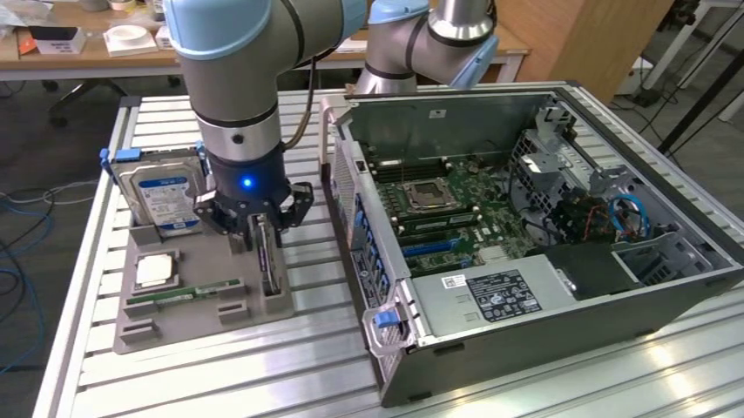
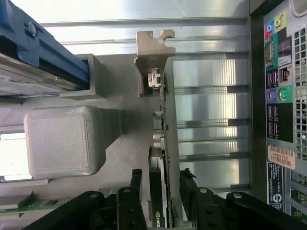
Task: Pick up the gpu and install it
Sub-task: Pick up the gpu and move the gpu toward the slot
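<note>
The gpu (image 1: 267,261) stands on edge in a slot of the grey holder tray (image 1: 192,326), to the exterior view's left of the open computer case (image 1: 524,252). In the wrist view the gpu (image 2: 160,139) is a thin green card with a black cooler, and its silver end bracket (image 2: 152,50) is at the far end. My gripper (image 1: 263,228) has come down over the card's near end. There the gripper (image 2: 161,187) is open, one black finger (image 2: 136,184) on each side of the card with a small gap left on both sides.
The tray also holds an upright hard drive (image 1: 163,193) with a blue-white label, a processor chip (image 1: 155,272) and a memory stick (image 1: 186,294). The case's motherboard (image 1: 459,205) lies exposed. Its rear port panel (image 2: 280,96) is close beside the tray. All of this rests on a slatted aluminium table (image 1: 233,383).
</note>
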You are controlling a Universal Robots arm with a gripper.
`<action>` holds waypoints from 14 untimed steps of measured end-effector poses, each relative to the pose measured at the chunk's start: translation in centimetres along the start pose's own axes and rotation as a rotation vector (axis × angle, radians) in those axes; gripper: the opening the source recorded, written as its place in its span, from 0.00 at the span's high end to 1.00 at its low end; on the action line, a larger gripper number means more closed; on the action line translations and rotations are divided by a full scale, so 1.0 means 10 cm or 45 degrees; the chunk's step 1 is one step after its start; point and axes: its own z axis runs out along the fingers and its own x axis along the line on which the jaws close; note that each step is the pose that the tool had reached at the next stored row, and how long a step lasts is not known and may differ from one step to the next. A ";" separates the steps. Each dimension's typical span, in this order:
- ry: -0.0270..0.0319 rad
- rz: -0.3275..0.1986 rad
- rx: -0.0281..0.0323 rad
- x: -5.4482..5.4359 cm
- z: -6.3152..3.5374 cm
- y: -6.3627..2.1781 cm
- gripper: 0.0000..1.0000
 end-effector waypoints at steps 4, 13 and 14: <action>0.0000 0.001 0.0001 0.00 0.000 0.000 0.63; 0.0000 0.003 0.0001 0.00 0.000 0.000 0.73; 0.0000 0.003 0.0001 0.00 0.000 0.000 0.74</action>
